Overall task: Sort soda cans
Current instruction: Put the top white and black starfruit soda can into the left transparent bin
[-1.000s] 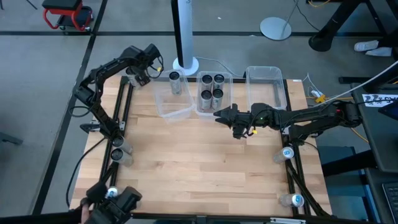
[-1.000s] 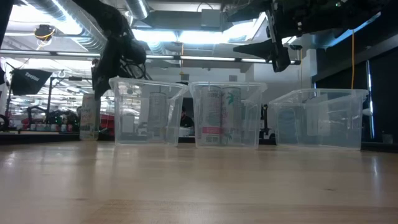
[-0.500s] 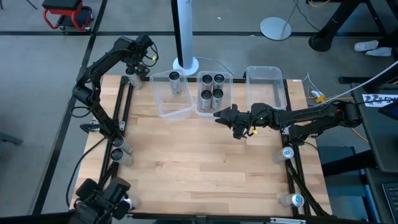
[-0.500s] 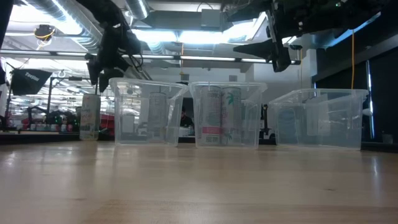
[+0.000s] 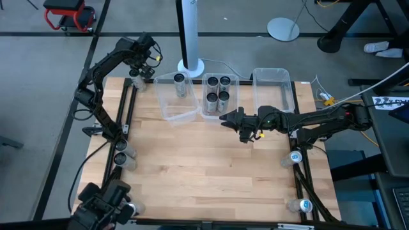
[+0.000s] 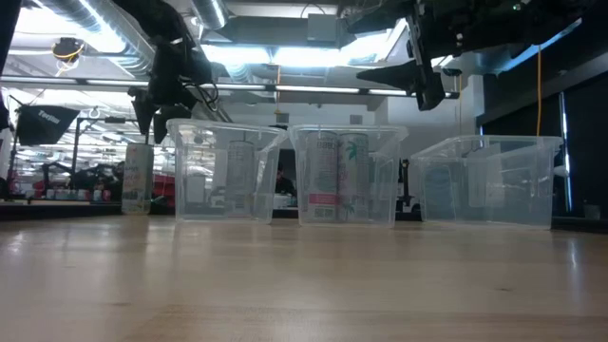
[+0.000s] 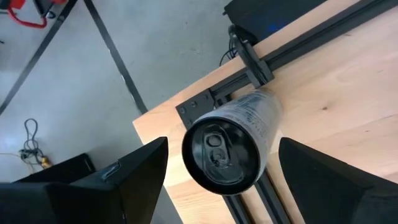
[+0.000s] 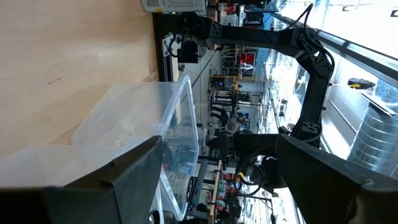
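Note:
A dark-topped soda can (image 7: 224, 152) stands upright on the table's far left corner, also seen in the high view (image 5: 135, 80) and the low view (image 6: 138, 177). My left gripper (image 7: 224, 155) hovers above this soda can, open, with one finger on each side and touching nothing; it shows in the low view (image 6: 157, 103). The left clear bin (image 5: 167, 107) holds one can (image 5: 179, 83). The middle bin (image 5: 206, 108) holds several cans (image 5: 217, 92). My right gripper (image 5: 229, 119) waits open above the table in front of the middle bin.
The right bin (image 5: 273, 86) holds no cans. Loose cans stand along the left edge (image 5: 121, 153), at the near left corner (image 5: 130, 207) and along the right edge (image 5: 294, 157) (image 5: 304, 205). A dark bulky shape (image 5: 102, 203) sits at the near left corner. A white pole base (image 5: 190, 65) stands behind the bins.
My left gripper has turned above the table's far left corner and now stands over the can there, still open. The dark shape at the near left corner has shifted. My right arm has kept still.

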